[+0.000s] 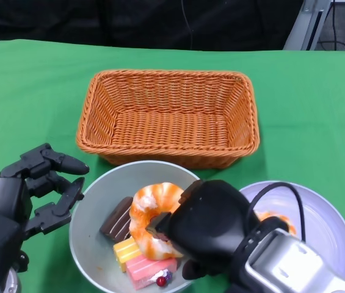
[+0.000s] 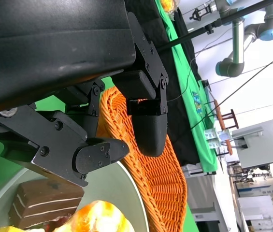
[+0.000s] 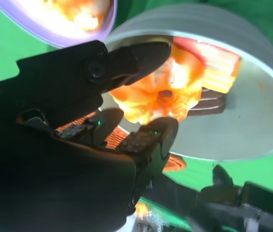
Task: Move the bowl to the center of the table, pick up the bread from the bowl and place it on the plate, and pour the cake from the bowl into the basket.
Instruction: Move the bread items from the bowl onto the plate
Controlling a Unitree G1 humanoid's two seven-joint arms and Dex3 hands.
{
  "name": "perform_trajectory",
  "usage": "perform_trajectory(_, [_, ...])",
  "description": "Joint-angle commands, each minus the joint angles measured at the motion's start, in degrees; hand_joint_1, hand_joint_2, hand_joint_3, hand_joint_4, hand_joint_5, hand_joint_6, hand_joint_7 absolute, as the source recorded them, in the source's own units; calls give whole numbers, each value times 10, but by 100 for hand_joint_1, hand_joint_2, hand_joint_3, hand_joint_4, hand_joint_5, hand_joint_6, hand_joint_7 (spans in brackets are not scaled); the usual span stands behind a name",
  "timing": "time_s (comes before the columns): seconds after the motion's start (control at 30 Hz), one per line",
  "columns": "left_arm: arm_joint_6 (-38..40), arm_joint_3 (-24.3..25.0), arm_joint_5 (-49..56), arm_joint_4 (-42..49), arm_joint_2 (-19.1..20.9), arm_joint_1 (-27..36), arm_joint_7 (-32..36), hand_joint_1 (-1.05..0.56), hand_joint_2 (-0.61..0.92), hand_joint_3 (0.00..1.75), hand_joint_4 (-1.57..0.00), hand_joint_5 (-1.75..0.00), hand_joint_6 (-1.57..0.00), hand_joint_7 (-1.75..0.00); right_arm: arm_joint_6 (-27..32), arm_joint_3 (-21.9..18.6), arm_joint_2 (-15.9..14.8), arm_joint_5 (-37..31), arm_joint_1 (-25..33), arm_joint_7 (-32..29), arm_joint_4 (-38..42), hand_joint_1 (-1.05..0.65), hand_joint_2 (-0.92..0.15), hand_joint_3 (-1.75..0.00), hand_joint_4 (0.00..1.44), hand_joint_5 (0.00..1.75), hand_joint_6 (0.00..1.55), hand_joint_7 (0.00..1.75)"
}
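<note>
Two hands at bowl (image 1: 90, 210), right hand (image 1: 212, 229) on bread (image 1: 151, 210)

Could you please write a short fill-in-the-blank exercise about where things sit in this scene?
1. The ring-shaped bread lies in the grey ____.
2. Beyond the bowl stands an empty wicker ____.
3. The right hand reaches over the bowl at the ____.
4. The left hand, holding nothing, is beside the bowl with its fingers ____.

Missing words: bowl; basket; bread; apart
</note>
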Motion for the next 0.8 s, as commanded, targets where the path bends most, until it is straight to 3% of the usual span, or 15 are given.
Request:
perform_trajectory(0.03, [5, 1, -3, -6, 2, 8, 5, -12, 66, 68, -75, -137, -79, -107, -11, 17, 1, -38, -3, -48, 31, -45, -86, -1, 68, 10, 78, 6])
perform_trajectory(0.43, [5, -5, -5, -13, -2, 12, 2, -11, 67, 67, -74, -139, -80, -107, -15, 34, 15, -102, -11, -59, 68, -44, -89, -1, 64, 4, 76, 1])
perform_trajectory(0.8, [11, -4, -20, -11, 6, 8, -19, -14, 70, 60, -68, -139, -77, -111, -28, 34, 26, -72, 17, -91, 23, -51, -87, -1, 71, 5, 71, 0])
